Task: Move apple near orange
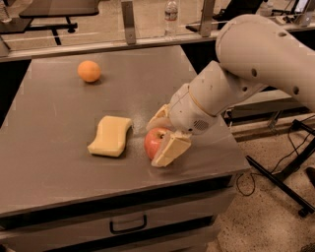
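The red-pink apple [153,141] rests on the grey table [59,167] near its front right part. My gripper [164,134] comes in from the right and is closing on the apple, with one cream finger [158,118] at its far side and the other at its near right side. The near finger hides part of the apple. The orange [89,71] lies at the far left of the table, well apart from the apple and the gripper.
A pale yellow sponge [110,136] lies just left of the apple. The table's front and right edges are close to the apple, with a drawer handle [128,227] below. A water bottle [170,14] stands behind the table's rear rail.
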